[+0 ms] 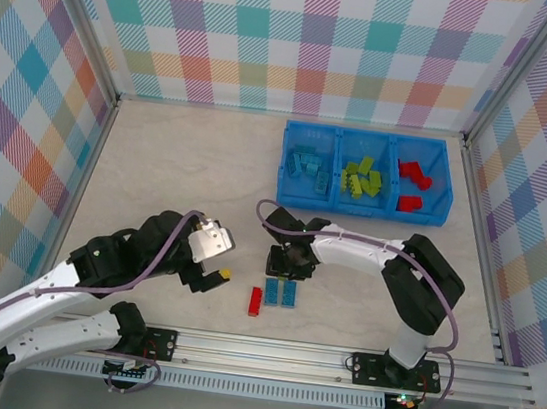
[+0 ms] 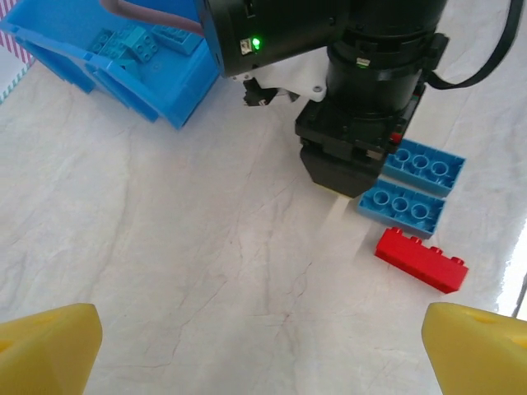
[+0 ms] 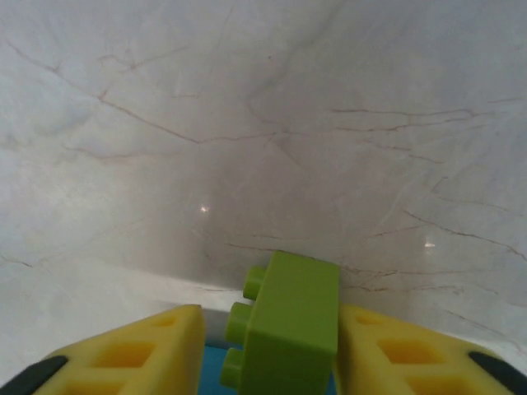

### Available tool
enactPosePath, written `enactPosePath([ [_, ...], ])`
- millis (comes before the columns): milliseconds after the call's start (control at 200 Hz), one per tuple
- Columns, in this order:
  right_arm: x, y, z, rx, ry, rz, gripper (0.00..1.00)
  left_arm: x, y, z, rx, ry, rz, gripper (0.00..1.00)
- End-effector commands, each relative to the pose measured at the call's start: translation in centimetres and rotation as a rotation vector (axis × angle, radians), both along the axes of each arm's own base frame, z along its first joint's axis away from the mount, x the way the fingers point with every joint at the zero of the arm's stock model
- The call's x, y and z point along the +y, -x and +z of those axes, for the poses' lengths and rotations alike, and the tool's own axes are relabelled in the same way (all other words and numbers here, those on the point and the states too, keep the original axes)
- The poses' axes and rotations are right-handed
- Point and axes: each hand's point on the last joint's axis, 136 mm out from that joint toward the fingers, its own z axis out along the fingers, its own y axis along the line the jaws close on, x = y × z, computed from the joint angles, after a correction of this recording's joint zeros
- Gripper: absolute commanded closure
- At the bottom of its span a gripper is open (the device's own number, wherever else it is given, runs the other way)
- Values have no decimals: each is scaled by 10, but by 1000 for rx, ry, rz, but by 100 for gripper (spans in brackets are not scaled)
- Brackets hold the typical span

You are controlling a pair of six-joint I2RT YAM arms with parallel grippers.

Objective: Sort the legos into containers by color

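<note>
My right gripper (image 3: pixel 268 355) is closing on a lime green lego (image 3: pixel 295 325). Its studs point toward the left finger, and it sits low over the table. From above, that gripper (image 1: pixel 286 265) hangs just behind two light blue legos (image 1: pixel 281 293) and a red lego (image 1: pixel 255 300). The left wrist view shows the same blue pair (image 2: pixel 412 185) and red brick (image 2: pixel 422 260) beside the right gripper (image 2: pixel 338 174). My left gripper (image 1: pixel 225 256) is open over bare table, with nothing between its yellow fingertips (image 2: pixel 49 350). The blue bin (image 1: pixel 363 212) holds the containers, with blue, green and red bricks sorted left to right.
The bin's near corner (image 2: pixel 123 78) shows at the top left of the left wrist view. The right arm's cable (image 1: pixel 272 214) loops behind its wrist. Checked walls close in the table on three sides, and a metal rail (image 1: pixel 334 359) runs along the near edge.
</note>
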Motion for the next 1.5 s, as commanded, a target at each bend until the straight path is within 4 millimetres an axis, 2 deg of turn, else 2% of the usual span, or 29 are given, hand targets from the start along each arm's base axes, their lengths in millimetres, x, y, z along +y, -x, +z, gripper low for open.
enactPosePath([
  [0,-2,-4,5,-29,10,-33,66,-1,-4,-3,-37,-29,-15,0],
  [115,-8,-16,25,-113,-7,-56,71,-3,2,-7,-25,-27,-53,0],
  [200,-13,-29,50,-186,-61,-80,74,-8,9,-8,-17,-3,-101,0],
  [270,-26,-47,74,-257,-110,-118,76,-12,14,-6,-19,28,-133,0],
  [385,-66,-85,117,-419,-161,-189,79,-13,17,2,-44,75,-144,0],
  [465,-107,-118,142,-522,-157,-269,79,-13,16,4,-54,97,-129,0],
  [545,-148,-150,157,-583,-135,-362,78,-12,13,5,-49,103,-105,0],
  [645,-189,-189,159,-612,-77,-443,78,-11,12,5,-40,106,-89,0],
  [735,-205,-227,145,-582,-65,-461,78,-10,12,11,-50,131,-81,0],
  [825,-203,-256,134,-522,-71,-445,75,-6,12,18,-72,168,-63,0],
  [945,-197,-281,123,-480,-65,-441,60,2,8,25,-96,198,-7,0],
  [1030,-193,-285,131,-474,-87,-449,49,6,9,28,-98,226,16,0],
  [1125,-193,-282,148,-501,-112,-454,47,8,8,39,-99,305,55,0],
  [1210,-191,-269,165,-520,-143,-441,47,11,4,51,-106,380,110,0],
  [1365,-176,-223,190,-522,-263,-360,38,19,-17,70,-57,530,318,0],
  [1495,-154,-173,204,-513,-389,-254,28,38,-40,66,28,642,623,0],
])
